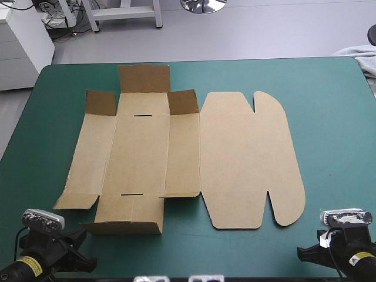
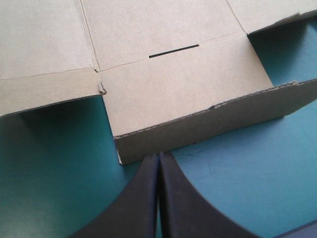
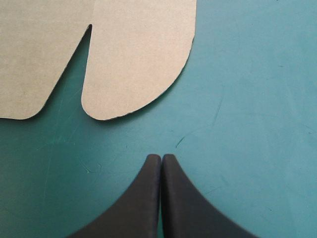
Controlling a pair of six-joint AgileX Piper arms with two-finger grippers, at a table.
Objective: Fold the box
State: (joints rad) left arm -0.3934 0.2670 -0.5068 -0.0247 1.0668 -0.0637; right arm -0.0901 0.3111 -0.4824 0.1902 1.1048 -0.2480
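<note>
The left hand [image 2: 159, 155] is clenched, its black fingers meeting in one point with nothing between them, low over the teal-green tabletop [image 2: 44, 173]. Just ahead of its tips, but apart from them, is the box [image 2: 148, 25]. Its near flap [image 2: 183, 89] has an outer strip bent up that faces the hand. Beyond the flap's crease a thin slot [image 2: 173, 51] is cut in the board.

The right hand [image 3: 161, 156] is also clenched and empty, over bare cover. Ahead of it and a little to its left, not touching, a rounded tab [image 3: 136, 64] of the box lies flat, with a narrow cut beside it.

From above, the box lies as an opened brown sheet about the middle of the tabletop. Its base panels are toward the left, and its lid panel [image 1: 235, 158] lies flat to the right. Three flaps along the far edge stand tilted up. The hands sit at the near edge, one toward each corner, well apart.
</note>
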